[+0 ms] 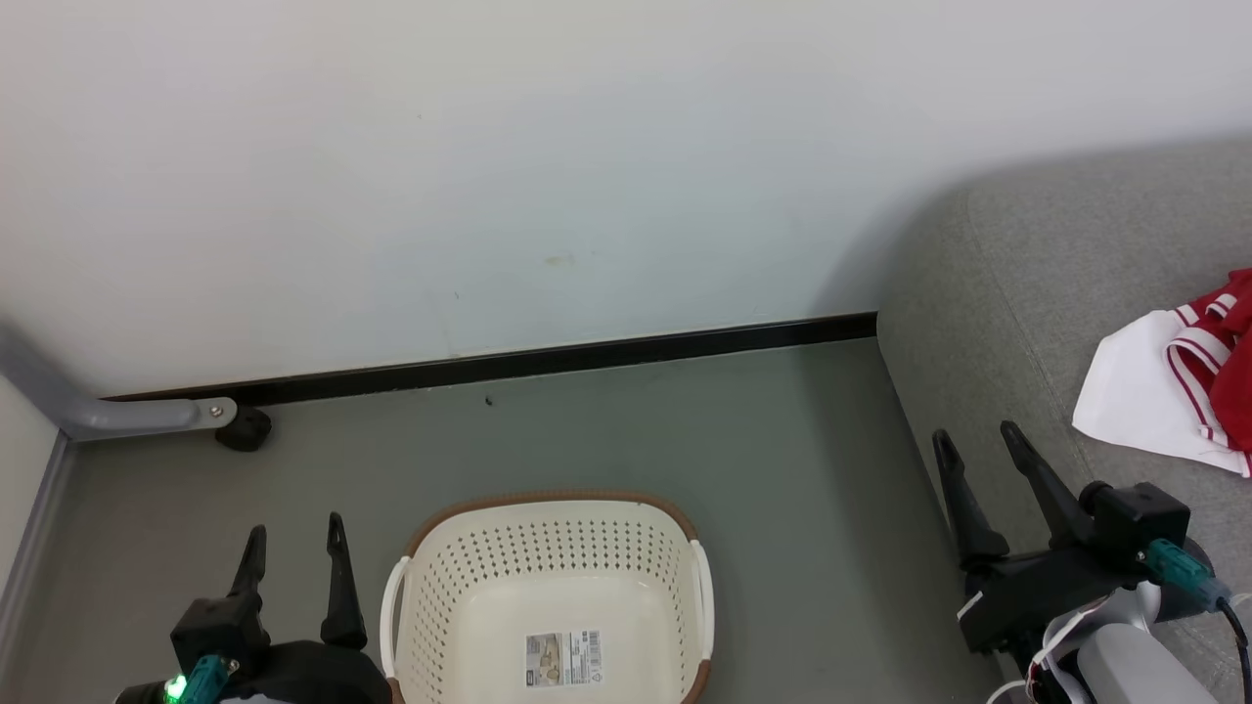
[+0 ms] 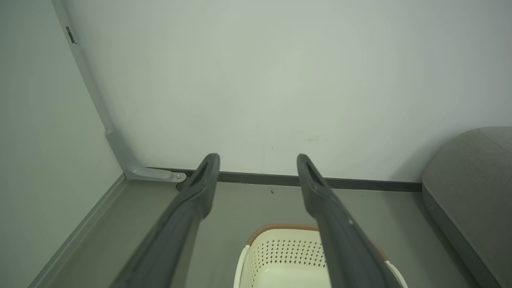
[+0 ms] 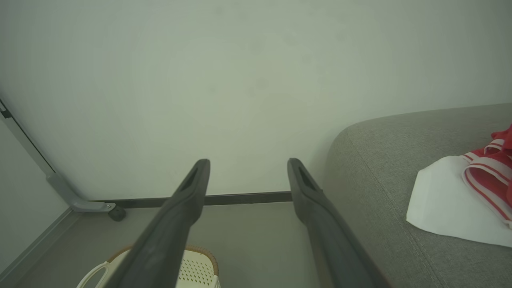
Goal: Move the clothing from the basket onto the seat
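Entry. The cream-white perforated plastic laundry basket with a brown rim [image 1: 548,552] stood on the grey floor [image 1: 685,440] at lower centre of the head view. Its bottom showed bare, with the barcode sticker [image 1: 563,657] uncovered, though its nearest part ran off the bottom edge.

The clothing lay on the large light grey fabric sofa [image 1: 1017,293] at right: a plain white piece [image 1: 1140,396] overlapped by a red piece with white stripe trim [image 1: 1223,362]. Both were cut by the right edge, so the count was unconfirmed.

The left gripper [image 1: 295,528], at lower left beside the basket, had its fingers apart and held nothing. The right gripper [image 1: 974,432], at lower right over the sofa's border, was likewise spread and empty, near the white piece but not touching it.

Judgement: the task looked essentially complete. Risks:
- The right arm, swinging across, could snag the white cloth and drag it to the floor.
- The left fingers could knock the light basket.
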Available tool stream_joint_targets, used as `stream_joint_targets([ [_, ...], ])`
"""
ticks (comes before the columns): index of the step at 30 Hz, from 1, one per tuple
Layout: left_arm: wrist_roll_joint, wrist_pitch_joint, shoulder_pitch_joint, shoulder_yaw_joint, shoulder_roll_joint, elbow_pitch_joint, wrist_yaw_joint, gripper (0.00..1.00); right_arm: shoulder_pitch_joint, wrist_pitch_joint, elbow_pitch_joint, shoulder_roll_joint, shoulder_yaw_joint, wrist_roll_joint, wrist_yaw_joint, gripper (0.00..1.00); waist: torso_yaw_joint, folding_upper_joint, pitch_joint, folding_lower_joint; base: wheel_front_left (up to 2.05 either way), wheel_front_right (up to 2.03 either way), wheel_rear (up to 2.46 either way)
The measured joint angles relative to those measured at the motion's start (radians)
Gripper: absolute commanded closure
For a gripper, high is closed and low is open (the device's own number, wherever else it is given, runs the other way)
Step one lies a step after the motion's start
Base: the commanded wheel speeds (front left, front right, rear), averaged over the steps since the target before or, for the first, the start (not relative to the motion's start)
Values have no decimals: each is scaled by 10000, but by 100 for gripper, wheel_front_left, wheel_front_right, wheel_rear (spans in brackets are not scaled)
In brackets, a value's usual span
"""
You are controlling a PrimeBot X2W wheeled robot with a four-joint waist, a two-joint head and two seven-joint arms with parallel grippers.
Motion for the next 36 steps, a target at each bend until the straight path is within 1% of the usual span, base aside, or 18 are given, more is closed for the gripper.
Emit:
stream_joint_targets([
  [4,40,0,316,71,-12,-8,73,0,232,0,-50,36,19,-138,-199,0,-6,0,-71,-1,0,0,0],
  [9,50,0,329,180,-29,-54,73,0,305,0,-71,182,50,-295,-351,0,5,0,-91,0,0,0,0],
  [12,123,0,328,211,-38,-98,73,0,318,0,-71,180,21,-351,-364,0,22,0,-96,0,0,0,0],
  [14,150,0,328,219,-46,-102,73,0,345,0,-73,178,-2,-351,-437,0,35,0,-97,0,0,0,0],
  [19,167,0,328,242,-58,-111,59,0,446,0,-90,174,-71,-399,-449,0,52,1,-89,0,0,0,0],
  [20,167,0,328,245,-63,-113,13,100,447,0,-94,174,-90,-414,-449,100,54,0,-87,0,0,0,0],
  [21,165,0,328,247,-69,-123,-67,100,447,0,-105,174,-107,-430,-449,100,54,0,-85,0,0,0,0],
  [29,25,113,759,238,-280,495,-111,100,1087,136,493,430,-59,-332,-433,100,51,2,-86,0,0,0,0],
  [32,-201,213,755,293,-290,502,-127,100,1074,245,483,441,-226,-44,-418,100,45,1,-89,1,0,0,0],
  [33,-318,251,755,314,-295,508,-196,100,1075,253,485,449,-274,104,-416,100,43,1,-90,1,0,0,0],
  [36,-894,441,734,372,-337,514,-261,100,1075,430,466,504,-466,642,-341,100,36,2,-93,1,0,0,0],
])
